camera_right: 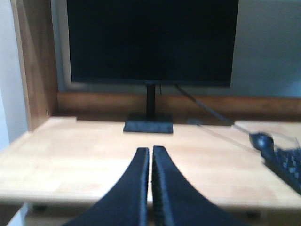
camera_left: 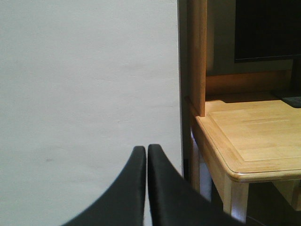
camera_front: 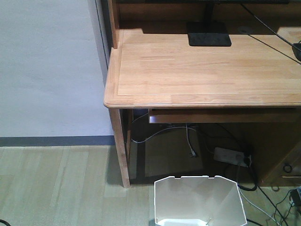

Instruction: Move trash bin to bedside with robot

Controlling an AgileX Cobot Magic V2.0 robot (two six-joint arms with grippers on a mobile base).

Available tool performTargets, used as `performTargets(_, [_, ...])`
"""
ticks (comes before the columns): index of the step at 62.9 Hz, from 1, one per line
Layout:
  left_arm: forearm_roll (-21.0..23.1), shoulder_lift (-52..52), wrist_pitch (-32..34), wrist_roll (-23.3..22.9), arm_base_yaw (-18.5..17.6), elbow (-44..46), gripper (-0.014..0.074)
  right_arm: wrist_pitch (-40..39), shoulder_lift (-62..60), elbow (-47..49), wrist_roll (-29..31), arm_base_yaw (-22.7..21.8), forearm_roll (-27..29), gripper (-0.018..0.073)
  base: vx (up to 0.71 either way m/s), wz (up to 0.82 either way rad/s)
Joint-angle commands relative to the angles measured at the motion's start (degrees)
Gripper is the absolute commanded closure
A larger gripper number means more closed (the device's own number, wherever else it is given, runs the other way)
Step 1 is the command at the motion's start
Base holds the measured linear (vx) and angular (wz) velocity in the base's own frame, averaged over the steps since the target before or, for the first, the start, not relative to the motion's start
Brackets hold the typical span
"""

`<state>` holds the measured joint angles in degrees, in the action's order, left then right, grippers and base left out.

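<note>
Light wood of the desk (camera_front: 202, 70) is spread across the front view; the white trash bin (camera_front: 200, 202) is stood on the floor (camera_front: 56, 188) below its front edge, handy for scraps. The left gripper (camera_left: 146, 154) and right gripper (camera_right: 151, 154) are held closed on nothing, so the bin is judged untouched.

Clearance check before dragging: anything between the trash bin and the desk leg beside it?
No. Front view shows only bare floor between the trash bin and the desk leg; the power strip and cables lie behind it.
</note>
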<state>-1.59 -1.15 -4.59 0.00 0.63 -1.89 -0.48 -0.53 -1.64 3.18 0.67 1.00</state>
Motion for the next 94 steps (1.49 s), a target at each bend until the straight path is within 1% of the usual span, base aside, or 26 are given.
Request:
performTargets(1, [0.54,-0.43,4.22,-0.79,-0.36,-0.73,0.0603,-7.36,-0.64,2.51,0.06,-0.12,-0.57,0.0567,0.00,0.00])
performTargets(9, [0.54,-0.43,4.22,-0.79,-0.36,-0.73,0.0603,-4.05,1.11,8.26,0.06,-0.12,-0.57,0.0567,0.00,0.00])
performTargets(17, [0.54,-0.43,4.22,-0.79,-0.36,-0.73,0.0603,1.58,7.03,14.93,0.06,-0.12,-0.57,0.0567,0.00,0.00])
performTargets(24, [0.54,-0.43,4.22,-0.79,-0.36,-0.73,0.0603,8.57,13.71,20.28,0.02,-0.12,-0.44,0.0567,0.00,0.00])
performTargets(31, [0.54,-0.43,4.22,-0.79,-0.36,-0.73,0.0603,16.44,19.50,24.19,-0.43,-0.12,1.77,0.0567,0.00,0.00])
performTargets(35, [0.54,-0.43,4.22,-0.79,-0.36,-0.73,0.0603,19.44,21.34,25.39,-0.42,-0.12,2.78,0.0567,0.00,0.00])
performTargets(46, [0.54,-0.43,4.22,-0.79,-0.36,-0.73,0.0603,19.19,24.43,25.52,-0.57,-0.12,2.57,0.0567,0.00,0.00])
performTargets(60, [0.54,-0.43,4.22,-0.79,-0.36,-0.73,0.0603,23.12,24.77,25.52,-0.57,-0.19,1.49,0.0549,0.00,0.00])
performTargets(68, [0.54,-0.43,4.22,-0.79,-0.36,-0.73,0.0603,25.50,25.80,25.54,-0.57,-0.19,0.52,0.0470,0.00,0.00])
performTargets(75, [0.54,-0.43,4.22,-0.79,-0.36,-0.73,0.0603,26.14,27.64,25.59,-0.61,-0.19,0.40,0.0346,0.00,0.00])
performTargets(78, [0.54,-0.43,4.22,-0.79,-0.36,-0.73,0.0603,26.14,28.78,25.59,-0.91,-0.19,0.40,0.0276,0.00,0.00])
performTargets(85, [0.54,-0.43,4.22,-0.79,-0.36,-0.73,0.0603,26.75,32.03,25.83,-3.18,-0.19,0.48,0.0141,0.00,0.00])
performTargets(90, [0.54,-0.43,4.22,-0.79,-0.36,-0.73,0.0603,28.94,35.47,27.41,-3.75,-0.19,0.48,0.0078,0.00,0.00])
performTargets(94, [0.54,-0.43,4.22,-0.79,-0.36,-0.73,0.0603,31.17,39.45,29.21,-4.27,-0.19,0.48,0.0055,0.00,0.00])
